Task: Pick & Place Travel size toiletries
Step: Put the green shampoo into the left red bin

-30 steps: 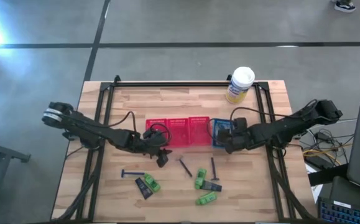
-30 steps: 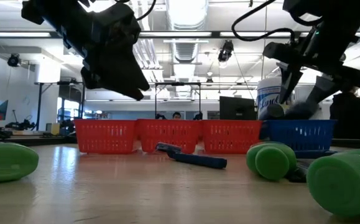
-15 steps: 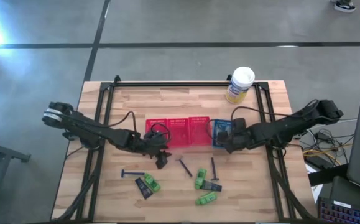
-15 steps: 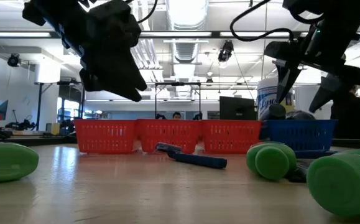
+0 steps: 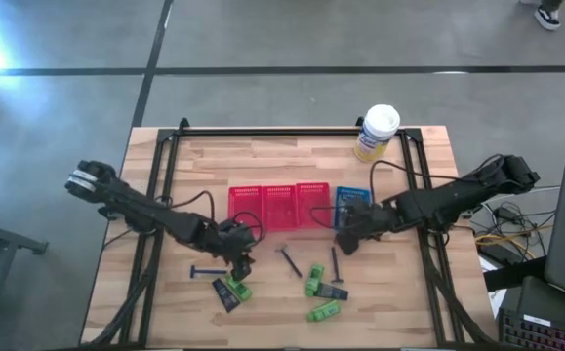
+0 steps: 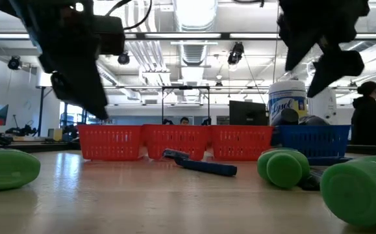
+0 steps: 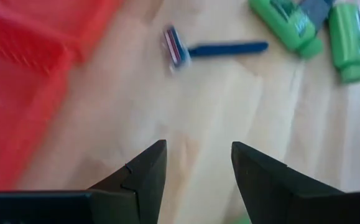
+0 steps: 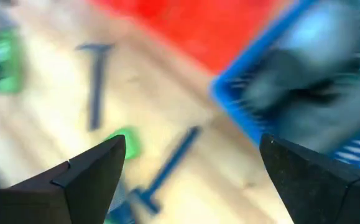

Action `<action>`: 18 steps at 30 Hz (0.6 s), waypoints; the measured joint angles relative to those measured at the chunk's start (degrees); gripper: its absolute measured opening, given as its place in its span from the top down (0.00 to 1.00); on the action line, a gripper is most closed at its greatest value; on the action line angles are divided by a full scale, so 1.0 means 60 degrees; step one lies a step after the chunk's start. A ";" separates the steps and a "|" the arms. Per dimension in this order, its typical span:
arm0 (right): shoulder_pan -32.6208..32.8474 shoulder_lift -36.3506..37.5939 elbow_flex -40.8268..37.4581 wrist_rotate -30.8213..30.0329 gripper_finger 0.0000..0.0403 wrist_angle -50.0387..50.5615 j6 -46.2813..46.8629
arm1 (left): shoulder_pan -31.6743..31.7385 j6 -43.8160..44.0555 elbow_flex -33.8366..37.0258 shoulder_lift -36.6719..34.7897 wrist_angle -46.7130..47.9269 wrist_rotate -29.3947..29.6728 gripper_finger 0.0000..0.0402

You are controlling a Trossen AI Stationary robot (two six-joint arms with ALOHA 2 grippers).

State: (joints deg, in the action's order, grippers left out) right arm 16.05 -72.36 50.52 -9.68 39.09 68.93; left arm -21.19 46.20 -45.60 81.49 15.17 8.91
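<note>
Your right gripper (image 5: 343, 242) has its fingers (image 8: 86, 177) spread wide with nothing between them; it hangs above the wood just in front of the blue basket (image 5: 352, 208), near the dark razor (image 5: 335, 261) lying below it. Its wrist view shows grey items blurred inside that basket.

Your left gripper (image 5: 240, 261) has its fingers (image 7: 142, 177) parted around bare wood, holding nothing. It sits in front of the left end of the red baskets (image 5: 278, 207), just above a green tube (image 5: 240, 290) that lies beside a small black tube (image 5: 226, 292). The blue-handled razor (image 5: 206, 272) lies just to its left, and from the left wrist you see another razor ahead of the fingertips.

The rest of the toiletries lie loose on the table (image 5: 214, 166) in front of the baskets: a thin dark razor (image 5: 289, 261) between the two grippers, a green tube (image 5: 314, 280) next to it, another black tube (image 5: 334, 292) at the foot of the right-hand razor, and one more green tube (image 5: 324, 312) nearest the front edge. In the low view the green tubes (image 6: 282, 168) loom in the foreground.

The white-and-yellow canister (image 5: 376, 133) stands at the back edge, well apart. A person (image 6: 368, 127) shows in the room beyond.
</note>
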 joint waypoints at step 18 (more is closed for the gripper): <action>0.0365 -0.0011 -0.0062 0.0042 0.09 -0.0929 -0.0172 | -0.1535 0.5330 -0.0127 0.0000 0.1324 0.0146 0.48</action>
State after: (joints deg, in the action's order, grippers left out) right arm 18.24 -72.42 50.15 -9.43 33.52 67.90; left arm -30.40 78.18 -46.37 81.49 23.11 9.78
